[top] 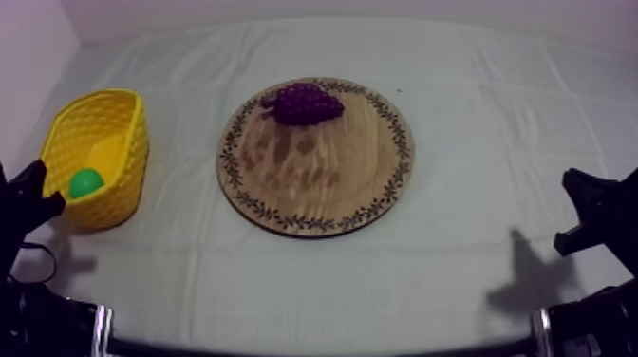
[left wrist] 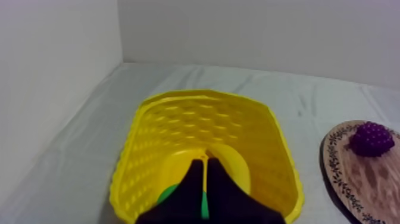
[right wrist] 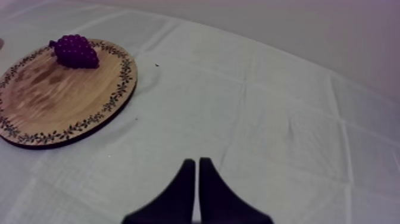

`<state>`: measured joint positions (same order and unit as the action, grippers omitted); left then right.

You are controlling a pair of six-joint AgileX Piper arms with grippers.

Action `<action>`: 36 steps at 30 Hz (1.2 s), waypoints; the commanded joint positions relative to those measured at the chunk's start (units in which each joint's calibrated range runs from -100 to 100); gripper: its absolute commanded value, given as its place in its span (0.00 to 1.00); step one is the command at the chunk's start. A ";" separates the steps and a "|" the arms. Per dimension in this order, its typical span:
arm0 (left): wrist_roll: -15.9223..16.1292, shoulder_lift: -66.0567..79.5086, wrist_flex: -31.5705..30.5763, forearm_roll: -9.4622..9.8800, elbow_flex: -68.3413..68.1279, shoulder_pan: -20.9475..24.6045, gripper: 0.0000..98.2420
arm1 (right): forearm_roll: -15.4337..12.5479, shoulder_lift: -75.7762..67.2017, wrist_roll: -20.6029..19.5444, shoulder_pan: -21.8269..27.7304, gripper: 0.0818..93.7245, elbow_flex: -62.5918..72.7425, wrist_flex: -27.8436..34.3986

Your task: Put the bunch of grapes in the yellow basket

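Note:
A purple bunch of grapes [top: 304, 103] lies on the far part of the round wooden board [top: 318, 180] in the middle of the table. The grapes [right wrist: 75, 50] and board [right wrist: 53, 101] sit far off from my right gripper [right wrist: 196, 164], whose fingers lie together as a narrow wedge over bare cloth. The yellow basket [top: 90, 123] stands at the left; it holds a banana [top: 104, 152] and a green fruit [top: 85, 182]. My left gripper [left wrist: 205, 164] is shut, just in front of the basket [left wrist: 149, 149]. The grapes [left wrist: 372, 138] show on the board [left wrist: 348, 179] beyond it.
My left arm [top: 21, 204] is raised at the left edge and my right arm [top: 598, 214] low at the right. White walls close the back and left side of the table.

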<state>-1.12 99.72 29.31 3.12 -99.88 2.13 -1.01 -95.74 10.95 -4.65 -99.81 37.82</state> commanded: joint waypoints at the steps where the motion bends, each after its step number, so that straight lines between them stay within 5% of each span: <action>1: -3.84 0.02 3.19 -0.55 -0.01 -0.50 0.00 | 0.01 -0.01 -0.04 -0.02 0.00 0.03 0.00; 16: -2.97 0.02 3.19 -0.42 0.27 -0.07 0.00 | 0.01 -0.01 -0.04 -0.02 0.00 0.03 0.00; 21: -4.93 -0.96 4.05 1.86 2.30 -0.77 0.00 | 0.01 -0.01 -0.04 -0.02 0.00 0.03 0.00; 36: -5.54 -20.12 10.84 2.72 26.27 -5.61 0.00 | 0.01 -0.01 -0.04 -0.02 0.00 0.03 0.00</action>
<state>-6.86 82.58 39.85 5.86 -77.61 -3.14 -1.01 -95.74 10.92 -4.65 -99.81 37.82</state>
